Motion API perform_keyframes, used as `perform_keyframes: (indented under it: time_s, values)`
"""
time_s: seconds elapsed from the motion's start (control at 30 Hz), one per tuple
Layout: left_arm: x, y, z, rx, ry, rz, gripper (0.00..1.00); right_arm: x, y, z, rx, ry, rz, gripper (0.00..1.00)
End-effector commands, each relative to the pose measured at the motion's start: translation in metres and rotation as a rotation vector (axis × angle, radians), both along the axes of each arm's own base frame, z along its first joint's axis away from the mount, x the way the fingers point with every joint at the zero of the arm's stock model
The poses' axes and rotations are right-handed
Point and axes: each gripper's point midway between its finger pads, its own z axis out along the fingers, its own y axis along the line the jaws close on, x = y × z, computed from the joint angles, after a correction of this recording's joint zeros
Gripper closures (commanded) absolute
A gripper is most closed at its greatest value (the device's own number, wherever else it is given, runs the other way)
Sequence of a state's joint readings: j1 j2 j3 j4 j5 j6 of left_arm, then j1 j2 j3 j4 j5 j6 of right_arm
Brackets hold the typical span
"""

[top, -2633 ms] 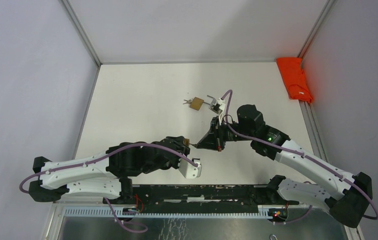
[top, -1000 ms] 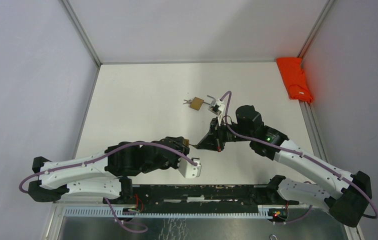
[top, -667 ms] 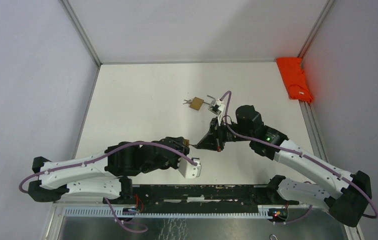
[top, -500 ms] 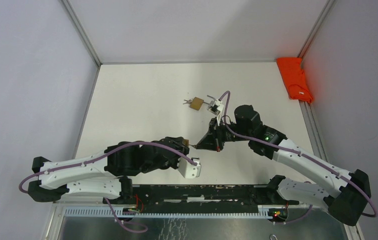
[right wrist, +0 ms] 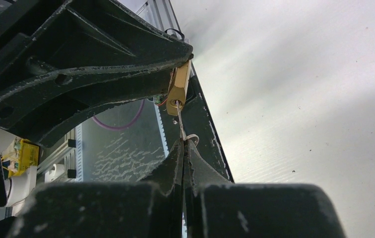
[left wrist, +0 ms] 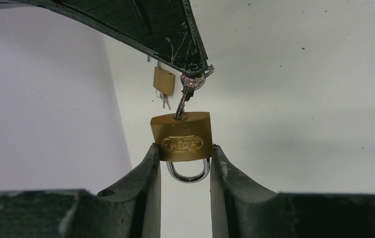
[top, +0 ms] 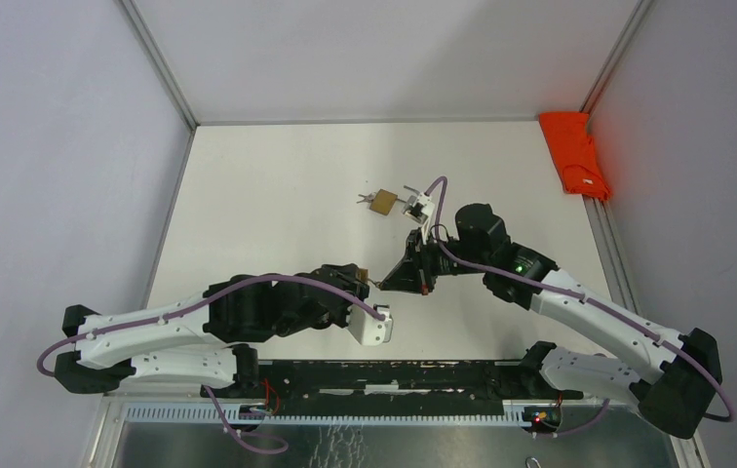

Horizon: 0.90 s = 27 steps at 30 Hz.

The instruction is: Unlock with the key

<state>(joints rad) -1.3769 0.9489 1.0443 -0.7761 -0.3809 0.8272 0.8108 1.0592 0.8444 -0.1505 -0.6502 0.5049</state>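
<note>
The brass padlock is clamped between the two fingers of the left gripper, which press on its flat side edges. In the left wrist view its steel shackle points back toward the wrist, in the gap between the fingers, and both ends of the shackle run into the body. The keyhole face points away from the left wrist.

The key has its blade in that keyhole. The right gripper is closed tight on the head of the key. In the right wrist view the thin blade runs from the pinched fingertips straight into the end of the padlock.

From above, the two grippers meet tip to tip over the near half of the table, about midway between its left and right edges, with the held padlock between them. The left gripper reaches in from the left and the right gripper from the right.

Farther back, near the middle of the table, a second brass padlock lies flat, with a small bunch of keys at its left end. An orange cloth lies along the right edge by the far right corner.
</note>
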Motion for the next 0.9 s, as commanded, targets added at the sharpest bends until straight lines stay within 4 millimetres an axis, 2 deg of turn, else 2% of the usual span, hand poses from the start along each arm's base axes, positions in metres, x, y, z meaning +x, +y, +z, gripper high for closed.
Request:
perform_keyframes:
  time_s: [0.0, 0.37, 0.87]
  values:
    - [-0.002, -0.011, 0.024, -0.105, 0.003, -0.001, 0.98, 0.008, 0.005, 0.041, 0.090, -0.090, -0.028, 1.00]
    - [-0.004, -0.011, 0.021, -0.107, 0.014, -0.001, 0.98, 0.009, 0.007, 0.052, 0.112, -0.098, -0.030, 1.00]
    - [-0.003, -0.013, 0.025, -0.119, 0.013, 0.004, 0.98, 0.010, 0.011, 0.054, 0.152, -0.078, -0.037, 1.00]
